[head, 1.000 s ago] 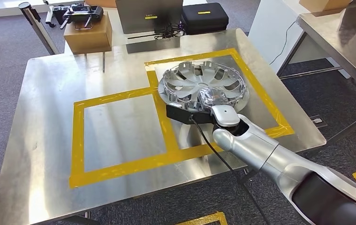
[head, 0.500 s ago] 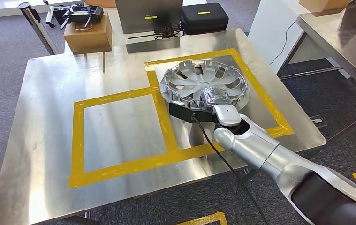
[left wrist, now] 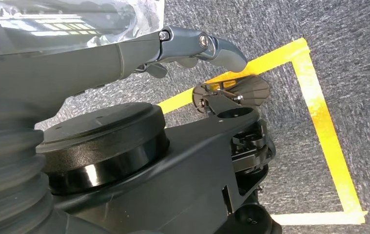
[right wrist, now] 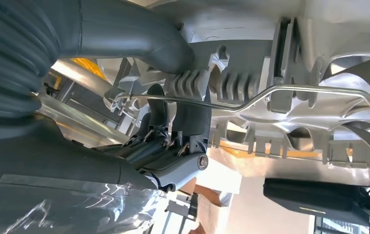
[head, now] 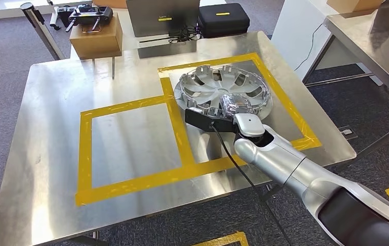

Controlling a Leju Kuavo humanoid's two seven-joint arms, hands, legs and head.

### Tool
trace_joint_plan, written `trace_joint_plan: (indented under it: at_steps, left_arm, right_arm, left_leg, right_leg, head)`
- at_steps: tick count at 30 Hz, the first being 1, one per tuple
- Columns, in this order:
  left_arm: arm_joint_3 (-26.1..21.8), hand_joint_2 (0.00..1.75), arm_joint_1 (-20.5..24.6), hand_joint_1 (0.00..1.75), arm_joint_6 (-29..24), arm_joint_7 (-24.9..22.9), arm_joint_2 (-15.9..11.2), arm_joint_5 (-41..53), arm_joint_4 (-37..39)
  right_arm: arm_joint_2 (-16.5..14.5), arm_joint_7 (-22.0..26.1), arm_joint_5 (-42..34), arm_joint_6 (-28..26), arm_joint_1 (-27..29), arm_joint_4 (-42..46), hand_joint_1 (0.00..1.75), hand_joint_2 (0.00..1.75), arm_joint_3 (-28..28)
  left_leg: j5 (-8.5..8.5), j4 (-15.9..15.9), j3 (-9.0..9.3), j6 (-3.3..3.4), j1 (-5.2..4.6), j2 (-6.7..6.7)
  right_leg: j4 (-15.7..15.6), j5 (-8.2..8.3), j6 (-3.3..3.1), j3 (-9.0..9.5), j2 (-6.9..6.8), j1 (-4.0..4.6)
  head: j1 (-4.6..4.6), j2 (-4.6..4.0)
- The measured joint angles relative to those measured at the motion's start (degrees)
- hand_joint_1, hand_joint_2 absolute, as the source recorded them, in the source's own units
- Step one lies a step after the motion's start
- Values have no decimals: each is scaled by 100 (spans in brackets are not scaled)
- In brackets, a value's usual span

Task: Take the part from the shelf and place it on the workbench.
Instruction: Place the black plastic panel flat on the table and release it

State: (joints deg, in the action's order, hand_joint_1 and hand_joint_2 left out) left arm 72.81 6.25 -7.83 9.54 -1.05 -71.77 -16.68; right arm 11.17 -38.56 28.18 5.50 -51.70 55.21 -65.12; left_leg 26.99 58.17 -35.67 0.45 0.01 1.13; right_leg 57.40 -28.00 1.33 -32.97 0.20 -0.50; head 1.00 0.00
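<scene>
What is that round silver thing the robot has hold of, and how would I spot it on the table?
Look at the steel workbench marked with two yellow tape squares. In the far right square lies the part, a hubcap, with the robot's right hand gripping its near rim. It is the one round, spoked, silver thing there; the boxes and cases behind it are square, brown or black.

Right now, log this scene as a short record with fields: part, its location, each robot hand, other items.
part: silver plastic wheel cover with spoke openings, inner side up
location: on the steel workbench, inside the right yellow-taped square, near edge looks slightly raised
right robot hand: grips the wheel cover's near rim, fingers hooked over it
left robot hand: hangs over grey carpet, holds nothing, fingers loosely extended
other items: brown cardboard box, black case, both beyond the workbench's far edge
</scene>
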Motion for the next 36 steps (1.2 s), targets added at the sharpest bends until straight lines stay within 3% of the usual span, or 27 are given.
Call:
trace_joint_plan:
  at_steps: [26,30,31,35,36]
  left_arm:
    - [-4,175,0,0,0,161,-2,135,30]
    - [-7,175,0,0,9,161,-4,140,32]
    - [-7,175,0,0,5,159,-4,149,32]
    - [-9,0,0,0,-3,168,-4,169,37]
    - [-12,0,0,0,2,175,-4,168,37]
  right_arm:
    - [68,0,-277,-384,-36,115,175,175,99]
    - [77,0,-277,-393,-47,144,0,0,99]
    - [77,0,-277,-397,-51,148,0,0,99]
    - [77,0,-277,-409,-71,161,0,0,99]
    - [77,0,-277,-410,-77,167,0,0,99]
  left_leg:
    - [-1,0,1,-1,0,0]
    - [-1,0,1,-1,0,0]
    - [-1,0,1,-1,0,0]
    - [-1,0,2,-1,0,-1]
    - [-1,0,2,-1,0,-1]
  right_leg:
    - [2,0,0,0,1,0]
    - [2,0,0,0,1,0]
    - [2,0,0,0,1,0]
    - [3,0,0,0,1,0]
    - [3,0,0,0,1,0]
  head:
    - [1,0]
    - [0,0]
    - [0,0]
    - [-1,0]
    - [-1,0]
